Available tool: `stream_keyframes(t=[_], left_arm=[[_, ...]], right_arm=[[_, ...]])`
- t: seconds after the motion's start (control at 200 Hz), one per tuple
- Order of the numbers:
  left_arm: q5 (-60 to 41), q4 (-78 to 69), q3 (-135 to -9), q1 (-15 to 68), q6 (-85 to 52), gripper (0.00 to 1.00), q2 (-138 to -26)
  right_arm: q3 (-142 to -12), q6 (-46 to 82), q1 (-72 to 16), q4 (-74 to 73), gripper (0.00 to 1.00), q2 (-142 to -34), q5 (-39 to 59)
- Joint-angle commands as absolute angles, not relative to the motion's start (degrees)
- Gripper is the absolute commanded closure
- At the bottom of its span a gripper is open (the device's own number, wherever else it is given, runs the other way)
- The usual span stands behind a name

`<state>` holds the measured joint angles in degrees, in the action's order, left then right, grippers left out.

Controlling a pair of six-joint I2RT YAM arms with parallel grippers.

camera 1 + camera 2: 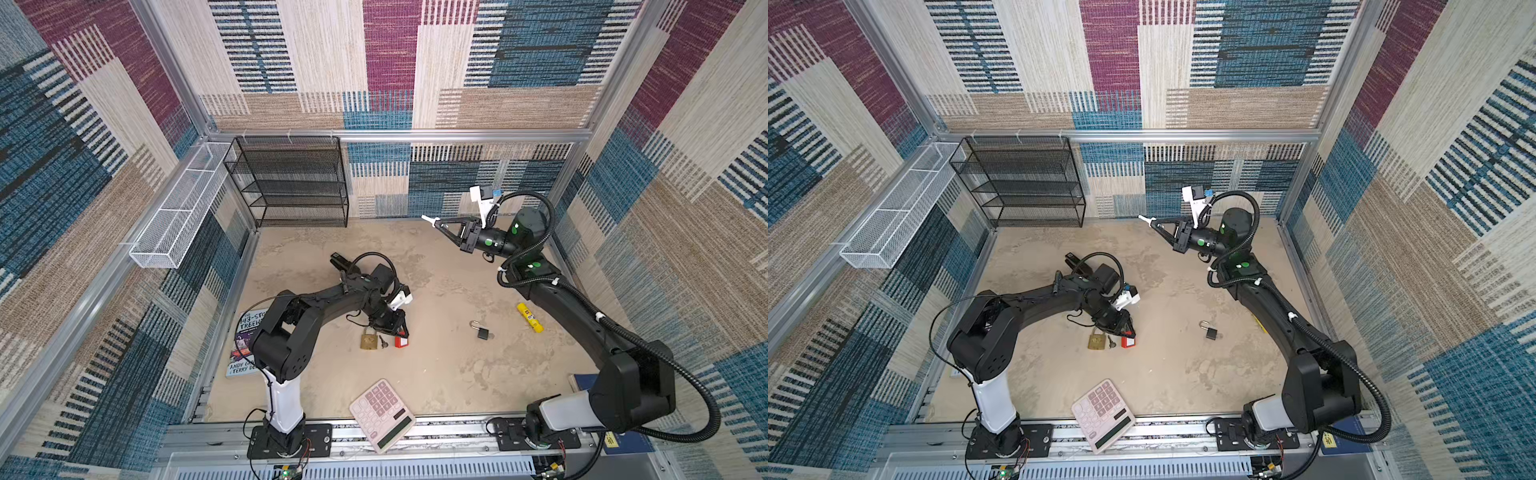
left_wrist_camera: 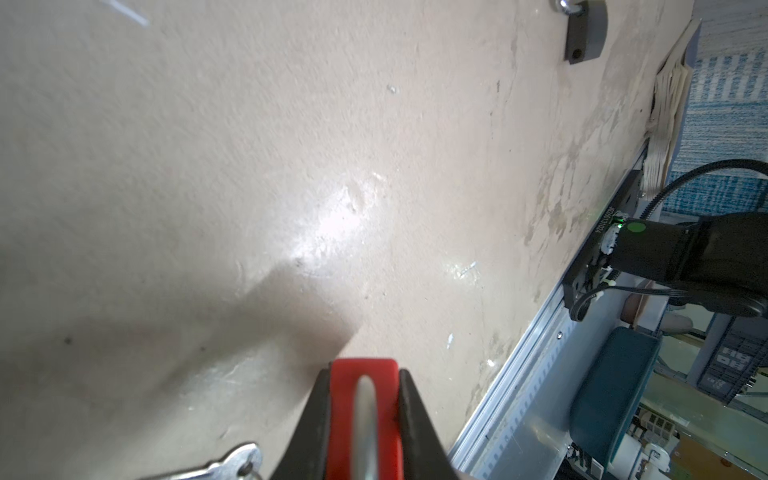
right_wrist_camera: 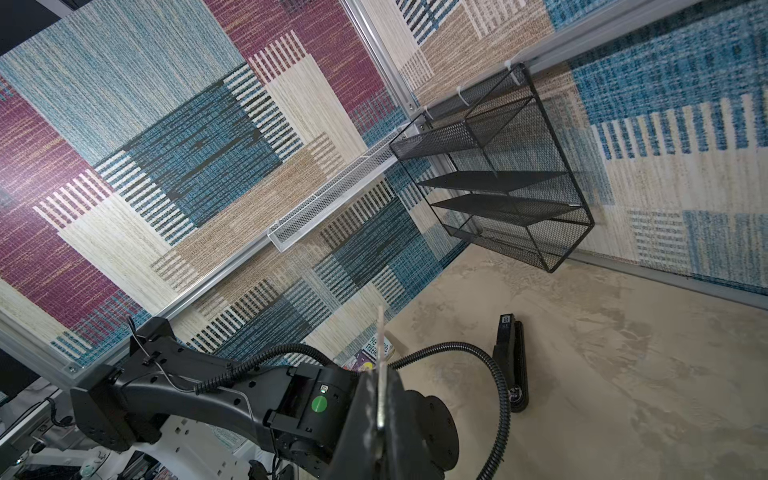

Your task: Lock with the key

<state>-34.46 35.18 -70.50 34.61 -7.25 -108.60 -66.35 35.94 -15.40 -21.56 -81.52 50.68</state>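
Observation:
A red padlock (image 1: 401,341) (image 2: 340,399) sits low at the table's middle left, and my left gripper (image 1: 400,332) (image 2: 363,374) is shut on its body. Its grey shackle runs between the black fingers. My right gripper (image 1: 435,222) (image 3: 380,374) hangs high at the back right, shut on a thin pale key (image 1: 429,218) (image 3: 380,340) that sticks out past the fingertips, edge-on in the right wrist view. The two grippers are far apart. A second silver key (image 1: 382,341) (image 2: 237,461) lies on the table beside the red padlock.
A brass padlock (image 1: 368,338) lies left of the loose key. A black padlock (image 1: 482,331) and a yellow tube (image 1: 530,318) lie to the right. A calculator (image 1: 382,415) lies at the front edge, a book (image 1: 245,345) under the left arm, a black mesh rack (image 1: 291,183) at the back.

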Motion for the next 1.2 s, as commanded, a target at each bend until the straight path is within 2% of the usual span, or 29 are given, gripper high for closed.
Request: stream_keyframes(t=[0.0,0.23,0.391,0.461,0.706,0.982,1.197], left_arm=[[-34.76,37.37,-71.50,34.68,-5.27,1.00,-109.59],[-33.76,37.77,-71.32,34.63,-5.11,0.99,-110.43],[-33.73,38.46,-71.82,34.65,-4.66,0.83,-110.74],[-30.70,38.84,-72.06,34.63,-4.66,0.76,-110.68],[-29.04,39.24,-72.54,34.63,-4.40,0.61,-109.86],[-26.28,39.20,-72.85,34.63,-6.54,0.55,-108.11],[-20.40,39.77,-74.16,34.71,-10.54,0.53,-106.83]], right_arm=[[-66.27,35.72,-15.39,-22.45,1.00,-81.49,51.22],[-66.36,35.68,-15.45,-22.55,1.00,-81.74,51.33],[-66.18,35.68,-15.39,-22.65,1.00,-81.83,51.45],[-66.10,35.56,-15.44,-22.52,1.00,-81.57,51.33],[-66.10,35.22,-15.40,-22.08,1.00,-81.39,51.33],[-66.35,35.16,-15.38,-21.97,1.00,-81.37,51.54],[-66.80,35.07,-15.36,-21.71,1.00,-81.33,51.25]])
